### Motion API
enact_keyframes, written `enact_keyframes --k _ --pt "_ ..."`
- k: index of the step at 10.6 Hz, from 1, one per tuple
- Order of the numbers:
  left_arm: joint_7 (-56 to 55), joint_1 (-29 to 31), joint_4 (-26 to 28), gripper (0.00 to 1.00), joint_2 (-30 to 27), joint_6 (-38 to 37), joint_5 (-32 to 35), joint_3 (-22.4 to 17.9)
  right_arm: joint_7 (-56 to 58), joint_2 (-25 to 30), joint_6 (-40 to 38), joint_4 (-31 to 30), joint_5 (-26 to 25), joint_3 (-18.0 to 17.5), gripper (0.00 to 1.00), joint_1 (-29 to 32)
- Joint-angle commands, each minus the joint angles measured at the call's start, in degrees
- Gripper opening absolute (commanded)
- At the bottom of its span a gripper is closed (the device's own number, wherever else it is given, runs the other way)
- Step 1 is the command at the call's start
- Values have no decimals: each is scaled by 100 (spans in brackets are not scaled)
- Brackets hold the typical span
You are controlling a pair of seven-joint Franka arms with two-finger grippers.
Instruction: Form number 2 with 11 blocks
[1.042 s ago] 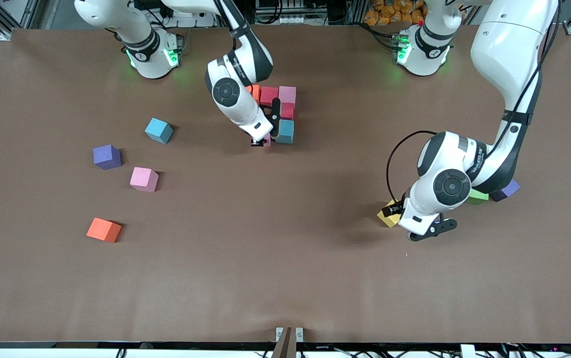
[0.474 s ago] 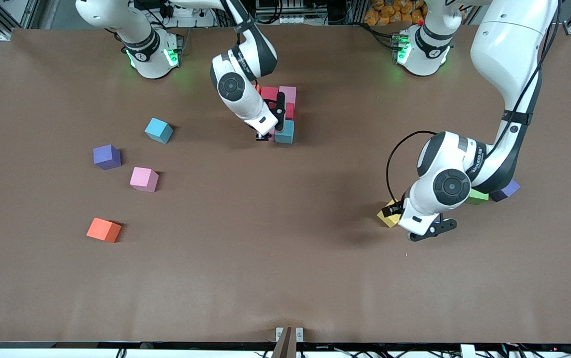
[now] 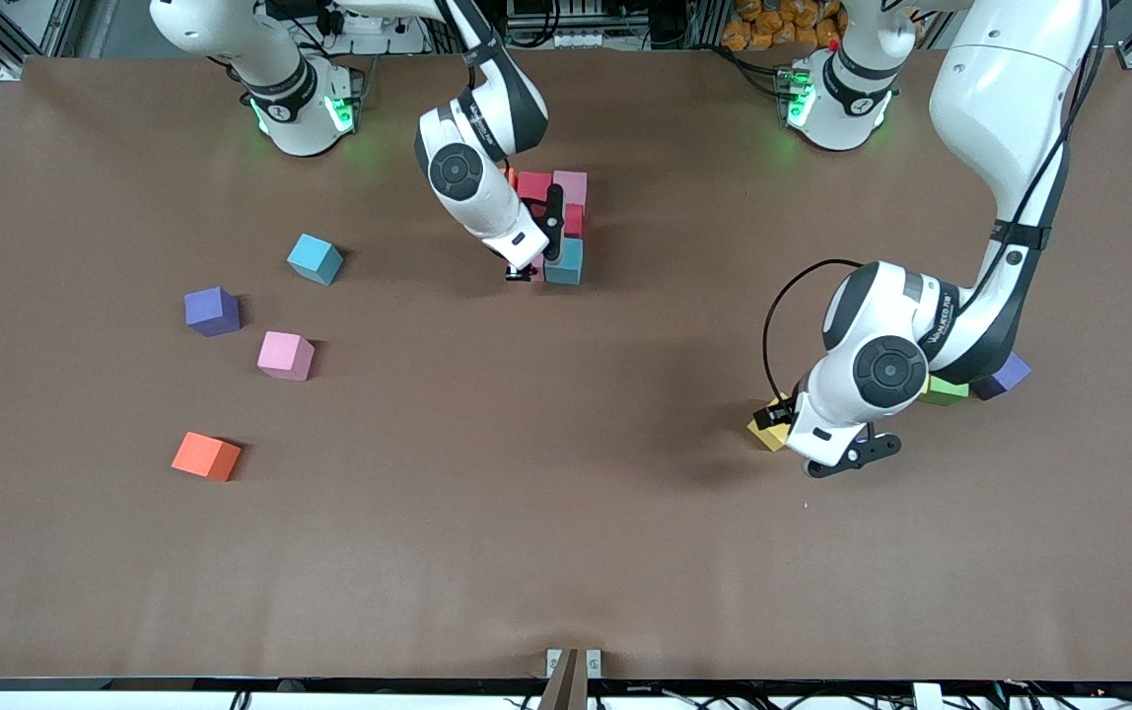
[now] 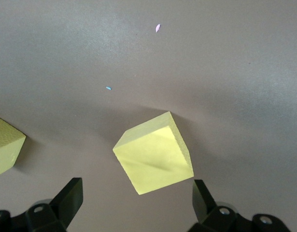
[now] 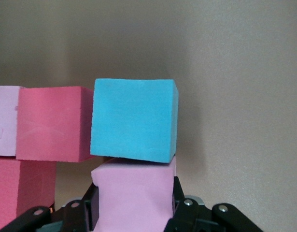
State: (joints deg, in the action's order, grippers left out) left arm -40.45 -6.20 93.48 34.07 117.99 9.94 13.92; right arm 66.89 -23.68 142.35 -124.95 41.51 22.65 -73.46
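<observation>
The part-built number 2 lies mid-table near the bases: an orange (image 3: pixel 506 177), a red (image 3: pixel 532 187) and a pink block (image 3: pixel 570 185) in a row, then a red (image 3: pixel 572 219) and a light blue block (image 3: pixel 565 262) nearer the camera. My right gripper (image 3: pixel 538 258) is shut on a pink block (image 5: pixel 134 198), held against the light blue block (image 5: pixel 134 120) beside the red one (image 5: pixel 54 123). My left gripper (image 3: pixel 842 456) hangs open over a yellow block (image 4: pixel 154 152), whose corner lies between the fingers (image 4: pixel 71 191).
Loose blocks lie toward the right arm's end: light blue (image 3: pixel 315 258), purple (image 3: pixel 212 311), pink (image 3: pixel 285 355), orange (image 3: pixel 206 456). A green cube (image 3: pixel 946 390) and a purple block (image 3: pixel 1003 376) sit under the left arm. Another yellowish block (image 4: pixel 6 150) lies beside the yellow one.
The right gripper has carried the pink block up against the light blue block. The left gripper has stayed over the yellow block, still open.
</observation>
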Motion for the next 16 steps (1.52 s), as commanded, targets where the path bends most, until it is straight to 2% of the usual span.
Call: enact_keyframes --k 1,4,8,9,11,12,16 --pt "-7 -92 -111 100 56 -4 -27 -74 167 197 126 -205 173 73 26 -89" --pt "-16 -119 -120 100 56 -4 -19 -74 175 171 162 -205 366 73 27 -107" --pt "-16 -119 -120 100 56 -4 -19 -74 176 153 232 -205 375 73 27 -116" --pt "-16 -127 -120 100 56 -4 -19 -74 167 145 232 -205 375 73 32 -116" --pt "-16 -127 -120 100 56 -4 -19 -74 158 145 232 -205 393 73 83 -116" --pt "-16 -127 -120 100 56 -4 -27 -74 158 145 232 -205 410 73 97 -116" --pt "-7 -119 -189 100 56 -4 -19 -74 123 145 162 -205 472 73 100 -107"
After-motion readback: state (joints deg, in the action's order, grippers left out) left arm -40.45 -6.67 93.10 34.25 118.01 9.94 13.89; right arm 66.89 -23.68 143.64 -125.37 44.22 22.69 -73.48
